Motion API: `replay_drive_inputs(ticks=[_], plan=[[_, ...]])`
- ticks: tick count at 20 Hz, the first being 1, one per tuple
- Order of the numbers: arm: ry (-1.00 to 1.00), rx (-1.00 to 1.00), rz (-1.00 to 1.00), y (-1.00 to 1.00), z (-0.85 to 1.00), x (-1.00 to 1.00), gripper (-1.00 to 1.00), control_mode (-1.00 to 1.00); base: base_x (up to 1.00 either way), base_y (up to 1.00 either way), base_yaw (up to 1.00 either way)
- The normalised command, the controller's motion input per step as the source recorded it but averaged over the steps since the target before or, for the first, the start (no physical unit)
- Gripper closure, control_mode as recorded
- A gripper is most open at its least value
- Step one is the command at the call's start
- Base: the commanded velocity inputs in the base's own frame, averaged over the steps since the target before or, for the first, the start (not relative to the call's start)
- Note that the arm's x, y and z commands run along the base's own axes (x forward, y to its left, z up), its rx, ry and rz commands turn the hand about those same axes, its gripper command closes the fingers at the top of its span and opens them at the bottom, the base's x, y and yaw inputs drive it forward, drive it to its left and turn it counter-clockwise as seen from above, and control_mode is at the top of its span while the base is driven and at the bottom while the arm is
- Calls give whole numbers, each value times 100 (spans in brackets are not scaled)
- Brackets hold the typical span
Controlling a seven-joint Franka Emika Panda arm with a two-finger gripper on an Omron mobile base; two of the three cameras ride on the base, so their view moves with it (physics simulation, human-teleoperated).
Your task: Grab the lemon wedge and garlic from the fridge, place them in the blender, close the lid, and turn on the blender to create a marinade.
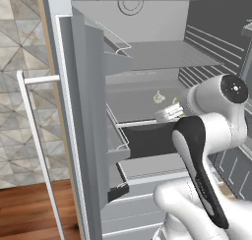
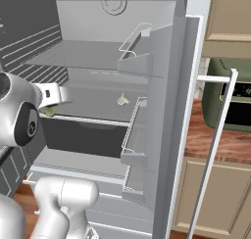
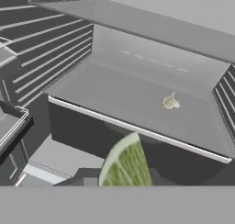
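Two ingredients, one already in hand: I have the pincer (image 2: 55, 107) closed on the lemon wedge (image 3: 125, 162) at the front edge of the fridge's (image 1: 147, 27) middle shelf (image 3: 137, 99), the green-yellow piece sitting right at the tips in the hand view. The garlic (image 3: 170, 101) lies apart on that same shelf, deeper in and toward the right-hand wall, beyond the white front lip (image 3: 137, 130). Open door racks (image 2: 137, 42) flank the cavity on both sides. My judgement: the wedge is already out past the lip and must back straight away, the racks being the likeliest snag; the garlic waits for a second trip.
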Motion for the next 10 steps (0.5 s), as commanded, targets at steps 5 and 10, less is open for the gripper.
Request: replay_drive_inputs(ticks=[5,10], plan=[[1,0,0,-50,0,0,100,-100,0,0,0],[0,0,0,-9,0,0,100,-100,0,0,0]])
